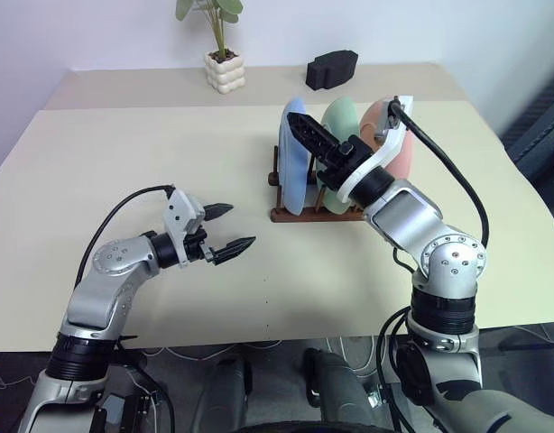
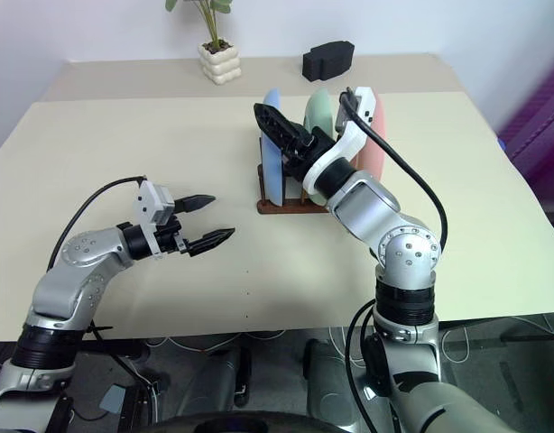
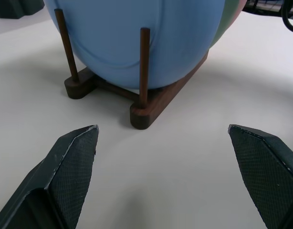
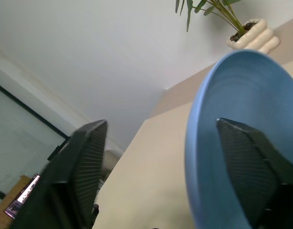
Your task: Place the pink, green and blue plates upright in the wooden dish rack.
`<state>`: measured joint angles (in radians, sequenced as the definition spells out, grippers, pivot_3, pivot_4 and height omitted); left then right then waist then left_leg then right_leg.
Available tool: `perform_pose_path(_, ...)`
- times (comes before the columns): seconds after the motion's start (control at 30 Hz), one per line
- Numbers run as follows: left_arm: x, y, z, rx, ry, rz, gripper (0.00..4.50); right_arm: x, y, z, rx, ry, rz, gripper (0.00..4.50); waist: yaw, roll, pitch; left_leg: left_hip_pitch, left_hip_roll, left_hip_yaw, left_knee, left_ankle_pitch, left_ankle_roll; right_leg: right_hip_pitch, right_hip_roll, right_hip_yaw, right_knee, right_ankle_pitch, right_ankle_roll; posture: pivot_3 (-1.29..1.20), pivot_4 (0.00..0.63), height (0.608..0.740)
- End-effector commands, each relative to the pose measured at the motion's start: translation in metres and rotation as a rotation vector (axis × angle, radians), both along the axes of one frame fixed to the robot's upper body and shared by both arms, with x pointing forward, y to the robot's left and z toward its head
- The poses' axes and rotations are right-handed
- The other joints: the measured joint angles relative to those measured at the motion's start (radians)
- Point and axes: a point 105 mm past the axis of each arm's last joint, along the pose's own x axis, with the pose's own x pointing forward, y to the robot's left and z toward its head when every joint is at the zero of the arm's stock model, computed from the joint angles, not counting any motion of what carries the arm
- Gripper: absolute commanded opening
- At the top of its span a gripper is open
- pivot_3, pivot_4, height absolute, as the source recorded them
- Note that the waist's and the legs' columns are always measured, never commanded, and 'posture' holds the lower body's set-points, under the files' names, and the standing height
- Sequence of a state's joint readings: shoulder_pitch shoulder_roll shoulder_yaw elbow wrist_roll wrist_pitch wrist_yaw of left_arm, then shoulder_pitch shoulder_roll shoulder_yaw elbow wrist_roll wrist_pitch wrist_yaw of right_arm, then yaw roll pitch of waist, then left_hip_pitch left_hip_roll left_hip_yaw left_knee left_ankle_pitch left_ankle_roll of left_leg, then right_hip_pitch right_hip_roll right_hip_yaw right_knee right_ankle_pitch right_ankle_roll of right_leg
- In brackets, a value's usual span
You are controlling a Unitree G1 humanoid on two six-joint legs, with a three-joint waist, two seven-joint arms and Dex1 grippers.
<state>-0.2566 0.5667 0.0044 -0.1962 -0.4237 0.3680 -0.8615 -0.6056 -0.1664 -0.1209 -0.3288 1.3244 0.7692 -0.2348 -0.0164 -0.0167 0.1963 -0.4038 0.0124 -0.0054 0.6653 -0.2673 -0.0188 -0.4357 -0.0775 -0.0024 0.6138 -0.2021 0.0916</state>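
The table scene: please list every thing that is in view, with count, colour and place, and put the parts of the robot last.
Table: one, beige, under everything.
Wooden dish rack: one, dark brown, table centre.
Blue plate: one, upright in rack, leftmost.
Green plate: one, upright, middle.
Pink plate: one, upright, rightmost.
Potted plant: one, green leaves, cream pot, far edge.
Black block: one, right of the plant.
Left gripper: black jaws open, above bare table, left of rack.
Right gripper: black jaws open astride the blue plate's rim.

Left gripper point(image 1: 230, 227) hovers low, jaws wide apart. Right gripper point(image 4: 161, 162) raised, fingers parted, gripping nothing.
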Motion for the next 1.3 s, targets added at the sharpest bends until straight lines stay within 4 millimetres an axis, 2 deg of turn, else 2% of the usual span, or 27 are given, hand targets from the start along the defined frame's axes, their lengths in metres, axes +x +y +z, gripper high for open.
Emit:
perform_pose_path(0.03,-0.002,-0.006,0.015,-0.005,-0.046,-0.018,4.5,-0.01,0.004,0.018,-0.069,-0.121,0.015,3.46,0.001,0.0,0.0,0.0,0.0,0.0,0.0,0.0,0.0,0.0,0.0,0.0,0.0,0.0,0.0,0.0,0.15,0.74)
perform_pose_path(0.27,-0.003,-0.008,0.016,-0.012,-0.039,-0.021,4.5,-0.023,0.002,0.032,-0.368,-0.346,-0.005,3.46,0.001,0.0,0.0,-0.002,0.0,0.0,0.0,0.0,0.0,-0.002,0.0,0.0,0.0,0.0,0.0,0.0,0.15,0.74)
perform_pose_path(0.43,-0.004,-0.009,0.015,-0.02,-0.032,-0.029,4.5,-0.04,-0.007,0.042,-0.513,-0.502,0.011,3.46,0.004,0.0,0.0,-0.003,0.0,0.0,0.0,0.0,0.0,-0.003,0.0,0.0,-0.001,0.0,0.0,0.0,0.15,0.74)
perform_pose_path(0.53,-0.004,-0.011,0.012,-0.022,-0.029,-0.033,4.5,-0.055,-0.02,0.051,-0.6,-0.624,0.003,3.46,0.006,0.0,0.0,-0.003,0.0,0.0,0.0,0.0,0.0,-0.003,0.0,0.0,-0.001,0.0,0.0,0.0,0.15,0.74)
perform_pose_path(0.67,-0.005,-0.012,0.008,-0.022,-0.018,-0.041,4.5,-0.077,-0.065,0.058,-0.721,-0.721,-0.044,3.46,0.013,-0.001,0.0,-0.004,-0.001,0.0,0.0,0.0,0.0,-0.003,-0.001,0.0,-0.003,-0.001,0.0,0.0,0.15,0.74)
perform_pose_path(0.77,-0.003,-0.012,0.003,-0.013,-0.011,-0.046,4.5,-0.084,-0.108,0.041,-0.874,-0.649,-0.108,3.46,0.027,-0.001,0.0,-0.004,-0.001,0.001,0.0,0.0,0.0,-0.002,-0.001,0.0,-0.004,-0.001,0.0,0.0,0.15,0.74)
perform_pose_path(0.83,-0.001,-0.01,0.0,-0.012,-0.007,-0.044,4.5,-0.09,-0.134,0.016,-0.947,-0.546,-0.131,3.46,0.029,-0.001,0.0,-0.004,-0.002,0.001,0.001,0.0,0.0,-0.002,-0.001,0.0,-0.004,-0.001,0.0,0.0,0.15,0.74)
perform_pose_path(0.9,0.002,-0.007,-0.003,-0.011,-0.005,-0.039,4.5,-0.101,-0.156,-0.02,-1.0,-0.402,-0.114,3.46,0.033,-0.002,-0.001,-0.003,-0.001,0.001,0.001,0.0,0.0,-0.001,0.0,0.0,-0.004,-0.001,-0.001,0.0,0.15,0.74)
perform_pose_path(0.97,0.004,-0.004,-0.006,-0.008,-0.003,-0.034,4.5,-0.107,-0.171,-0.048,-1.052,-0.307,-0.121,3.46,0.03,-0.001,-0.001,-0.001,-0.001,0.001,0.001,0.0,0.0,0.001,0.0,0.0,-0.004,-0.001,-0.001,0.0,0.15,0.74)
perform_pose_path(1.1,0.009,0.002,-0.014,0.022,-0.006,-0.015,4.5,-0.105,-0.189,-0.085,-1.104,-0.214,-0.172,3.46,0.013,-0.002,-0.001,0.001,-0.001,0.003,0.002,0.0,0.0,0.001,-0.001,0.001,-0.004,-0.002,0.001,0.0,0.15,0.74)
perform_pose_path(1.23,0.013,0.013,-0.015,0.03,-0.021,0.017,4.5,-0.099,-0.205,-0.108,-1.109,-0.159,-0.226,3.46,0.008,-0.002,-0.001,0.002,-0.001,0.003,0.002,0.0,0.0,0.002,0.0,0.001,-0.003,-0.002,0.001,0.0,0.15,0.74)
perform_pose_path(1.3,0.014,0.012,-0.014,0.032,-0.025,0.022,4.5,-0.097,-0.212,-0.113,-1.119,-0.152,-0.238,3.46,0.008,-0.002,-0.001,0.001,-0.001,0.003,0.002,0.0,0.0,0.002,-0.001,0.001,-0.004,-0.002,0.001,0.0,0.15,0.74)
